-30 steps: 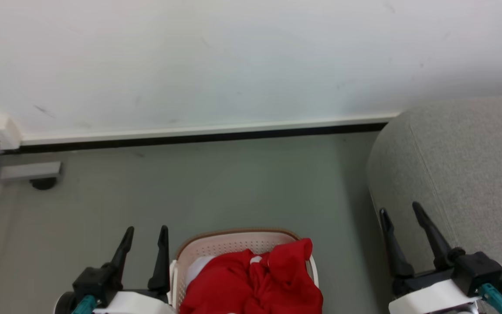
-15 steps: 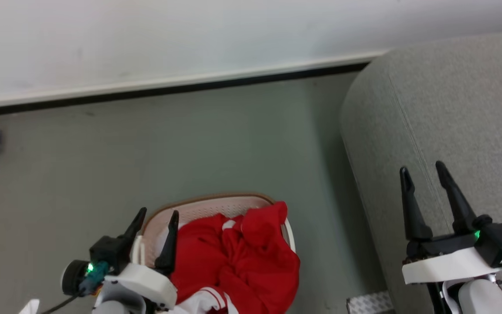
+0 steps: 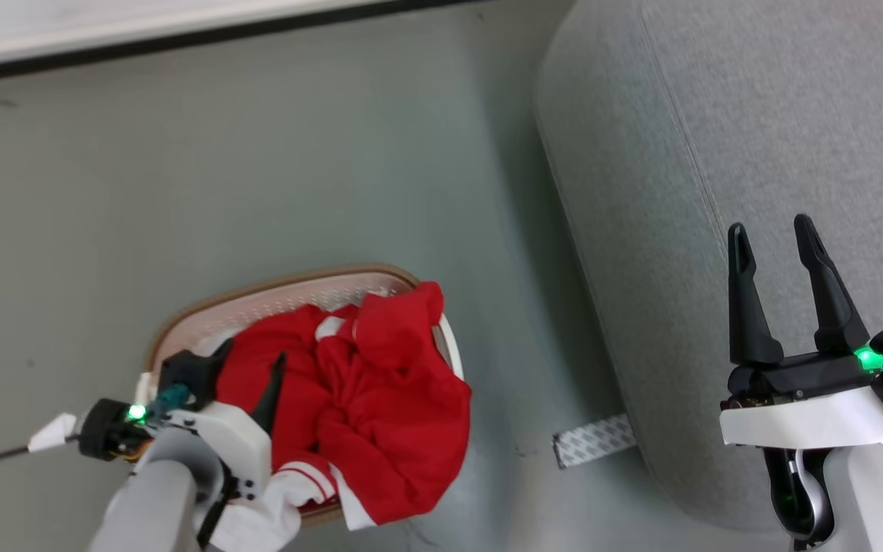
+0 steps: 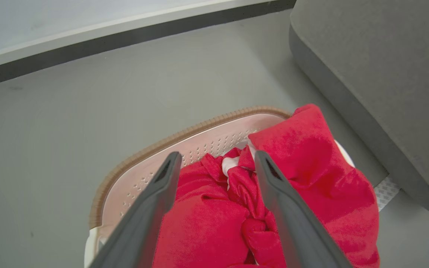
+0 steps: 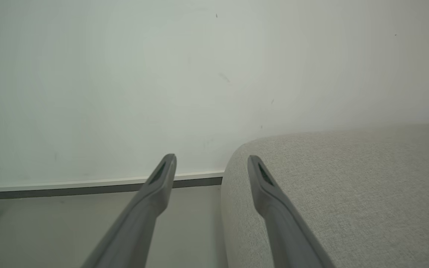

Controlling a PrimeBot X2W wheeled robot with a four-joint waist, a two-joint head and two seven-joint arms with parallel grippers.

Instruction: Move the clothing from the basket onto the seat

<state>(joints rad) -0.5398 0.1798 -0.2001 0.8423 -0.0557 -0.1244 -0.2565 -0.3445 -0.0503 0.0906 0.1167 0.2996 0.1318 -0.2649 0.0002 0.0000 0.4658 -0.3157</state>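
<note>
Head view: red clothing is heaped in the white perforated basket, beside the grey sofa — the left gripper is spread wide over it (nothing gripped), the right gripper likewise spread, empty, above the sofa.

the clothing hides most of the basket; the seat runs past the edge.

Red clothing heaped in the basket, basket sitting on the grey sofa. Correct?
No. The basket stands on the floor beside the grey sofa, not on it; the head view shows it. The red clothing is heaped in the basket, as you said.
</note>
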